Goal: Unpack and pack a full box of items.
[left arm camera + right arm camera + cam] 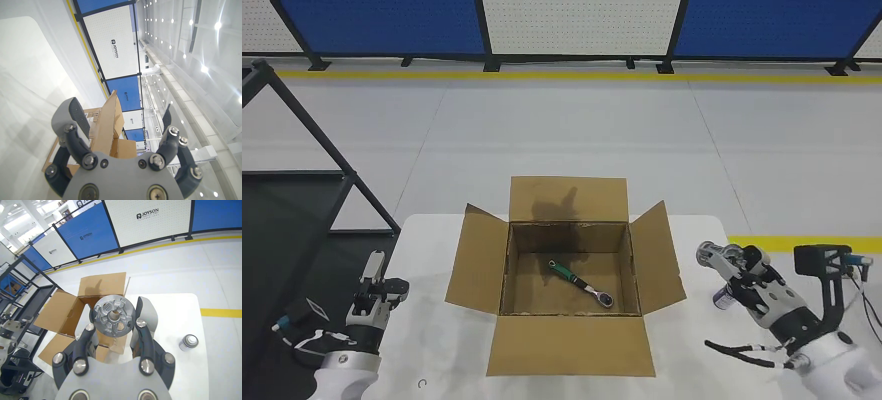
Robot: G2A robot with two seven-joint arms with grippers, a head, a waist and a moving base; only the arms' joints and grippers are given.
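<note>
An open cardboard box (542, 350) stands in the middle of the white table, all four flaps spread out. On its floor lies a ratchet wrench (580, 283) with a green handle. My right gripper (115, 309) hangs over the table to the right of the box (56, 315), shut on a round machined metal disc (114, 318); in the top view the disc (710, 255) sits at the gripper's tip. My left gripper (122, 109) is open and holds nothing, low at the table's left side (374, 270), pointing past the box (109, 121).
A small metal can (188, 342) stands upright on the table just beside the right gripper, also the can (725, 298) from above. A black metal rack (302, 200) stands off the table's left edge. Bare tabletop (442, 340) lies on both sides of the box.
</note>
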